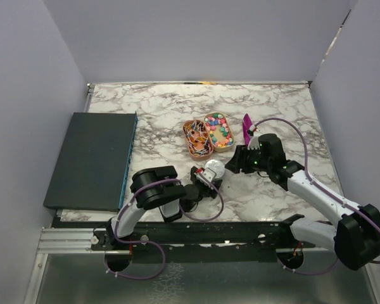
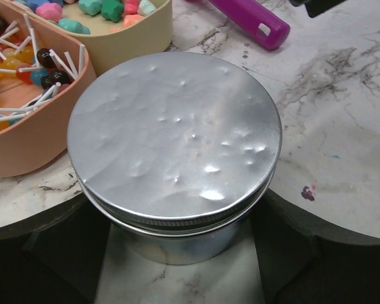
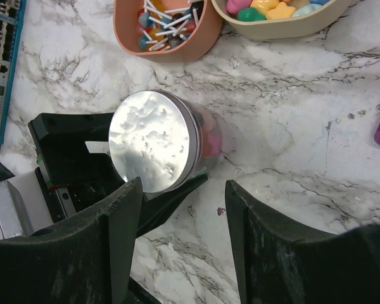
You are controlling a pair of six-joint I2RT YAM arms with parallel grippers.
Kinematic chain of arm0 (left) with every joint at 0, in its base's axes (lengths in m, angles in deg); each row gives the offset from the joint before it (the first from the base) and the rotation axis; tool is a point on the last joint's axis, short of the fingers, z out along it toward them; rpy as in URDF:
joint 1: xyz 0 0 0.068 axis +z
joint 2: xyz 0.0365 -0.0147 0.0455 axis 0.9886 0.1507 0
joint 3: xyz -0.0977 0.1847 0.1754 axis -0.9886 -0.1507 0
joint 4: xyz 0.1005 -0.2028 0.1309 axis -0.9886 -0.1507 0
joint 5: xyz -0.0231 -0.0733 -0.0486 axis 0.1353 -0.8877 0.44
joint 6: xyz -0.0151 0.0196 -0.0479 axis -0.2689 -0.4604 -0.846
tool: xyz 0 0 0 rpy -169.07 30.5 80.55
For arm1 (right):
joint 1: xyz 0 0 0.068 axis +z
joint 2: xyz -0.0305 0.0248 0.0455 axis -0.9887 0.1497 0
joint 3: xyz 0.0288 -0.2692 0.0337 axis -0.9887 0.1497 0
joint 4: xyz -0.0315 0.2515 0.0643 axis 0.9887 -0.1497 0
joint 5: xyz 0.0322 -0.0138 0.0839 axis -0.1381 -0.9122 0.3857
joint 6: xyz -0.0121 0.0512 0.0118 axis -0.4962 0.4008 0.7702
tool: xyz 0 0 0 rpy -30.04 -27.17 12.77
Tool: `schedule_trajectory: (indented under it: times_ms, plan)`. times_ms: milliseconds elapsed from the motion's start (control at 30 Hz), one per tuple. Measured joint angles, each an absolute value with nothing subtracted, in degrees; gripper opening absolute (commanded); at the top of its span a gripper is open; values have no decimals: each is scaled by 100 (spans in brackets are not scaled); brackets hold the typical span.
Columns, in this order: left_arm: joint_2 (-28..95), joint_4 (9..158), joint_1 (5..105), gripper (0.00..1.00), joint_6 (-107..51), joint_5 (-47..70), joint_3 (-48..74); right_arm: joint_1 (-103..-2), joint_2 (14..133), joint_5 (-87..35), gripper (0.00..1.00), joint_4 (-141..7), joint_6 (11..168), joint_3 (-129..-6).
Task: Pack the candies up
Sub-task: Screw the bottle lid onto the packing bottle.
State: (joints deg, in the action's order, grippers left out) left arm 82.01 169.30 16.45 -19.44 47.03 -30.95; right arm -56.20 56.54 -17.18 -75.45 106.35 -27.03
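The candies [image 1: 219, 130] lie in a beige bowl [image 1: 228, 147] behind the centre; they also show at the top of the left wrist view [image 2: 107, 9] and of the right wrist view [image 3: 272, 7]. A round silver tin [image 1: 214, 169] with its lid on stands on the marble. My left gripper [image 1: 206, 179] is shut on the tin [image 2: 177, 139], one finger on each side. Pink shows on the tin's side [image 3: 209, 136]. My right gripper [image 1: 235, 162] is open and empty, above the table just right of the tin [image 3: 155, 139]. A purple scoop [image 1: 247, 126] lies right of the bowl.
An orange bowl [image 1: 196, 138] of lollipops touches the beige bowl's left side, just behind the tin [image 2: 25, 145]. A dark flat box with a blue edge [image 1: 92, 158] covers the table's left side. Grey walls stand on three sides.
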Motion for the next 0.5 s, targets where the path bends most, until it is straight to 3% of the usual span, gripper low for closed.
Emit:
schedule_trajectory:
  times_ms: [167,500]
  plan:
    - [8004,16935,1645,47,-1927,4119,-3394,-5620,5700,-1303,54,-7475,10442,-2703]
    - [7948,16948,1650,50,-1802,3234,-3565,-5620,6456,-649,42,-7195,10195,-2867]
